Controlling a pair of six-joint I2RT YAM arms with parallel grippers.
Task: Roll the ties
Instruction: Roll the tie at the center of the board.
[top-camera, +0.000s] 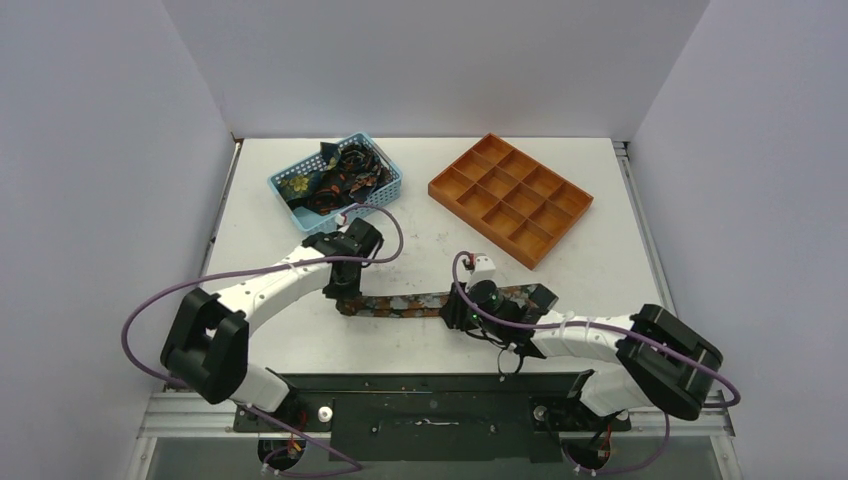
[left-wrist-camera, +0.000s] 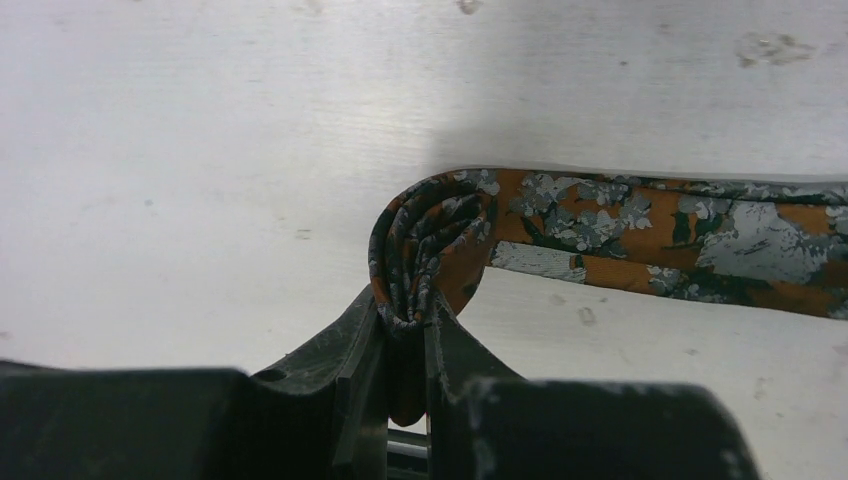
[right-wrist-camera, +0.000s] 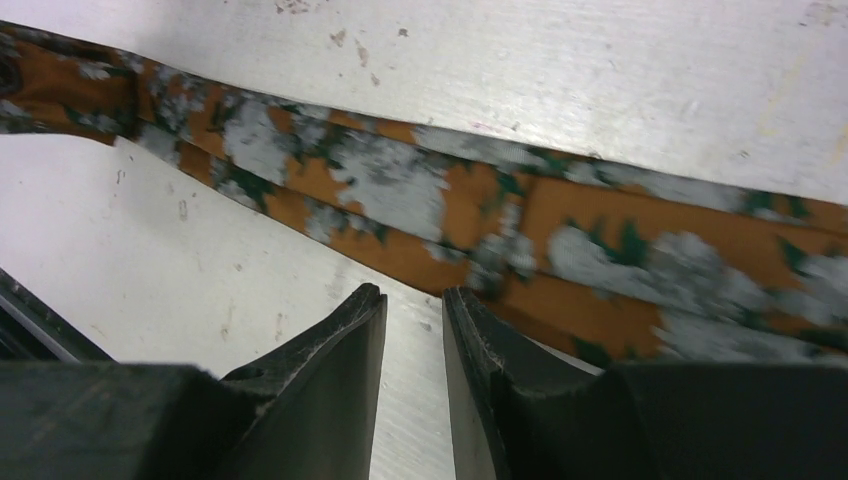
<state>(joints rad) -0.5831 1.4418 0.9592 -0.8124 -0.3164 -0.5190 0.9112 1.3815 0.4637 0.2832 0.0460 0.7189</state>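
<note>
One tie (top-camera: 405, 303), orange with grey and dark green floral patches, lies stretched left to right across the table in front of the arms. Its left end is wound into a small roll (left-wrist-camera: 430, 240). My left gripper (top-camera: 345, 298) is shut on that roll, with the fabric pinched between the fingertips (left-wrist-camera: 408, 315). My right gripper (top-camera: 453, 312) is near the tie's middle, just on its near side. In the right wrist view its jaws (right-wrist-camera: 413, 300) stand a narrow gap apart with only bare table between them, and the flat tie (right-wrist-camera: 500, 220) runs just beyond the tips.
A light-blue mesh basket (top-camera: 283, 183) at the back left holds several more dark patterned ties (top-camera: 340, 175). An orange compartment tray (top-camera: 510, 197) sits at the back right. Purple cables loop over both arms.
</note>
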